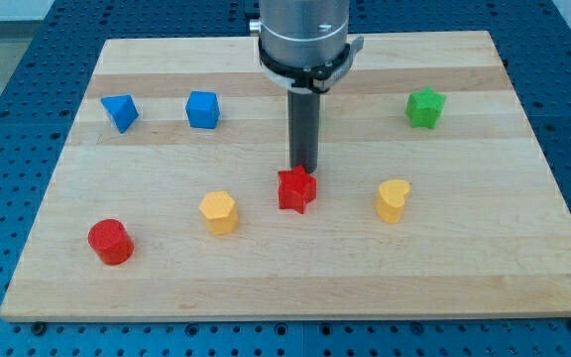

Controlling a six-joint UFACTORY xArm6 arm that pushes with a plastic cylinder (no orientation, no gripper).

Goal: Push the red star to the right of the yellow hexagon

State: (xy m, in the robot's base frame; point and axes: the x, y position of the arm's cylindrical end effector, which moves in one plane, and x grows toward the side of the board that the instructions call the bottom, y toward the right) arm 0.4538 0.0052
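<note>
The red star point(296, 189) lies near the board's middle, to the right of the yellow hexagon point(218, 211) and slightly higher in the view. My tip point(303, 169) stands right at the star's top edge, touching or nearly touching it. The rod rises straight up from there and hides the green cylinder seen earlier.
A yellow heart-like block point(393, 199) lies right of the star. A red cylinder point(109, 241) is at lower left. A blue triangular block point(119, 112) and a blue cube point(202, 109) are at upper left. A green star point(424, 107) is at upper right.
</note>
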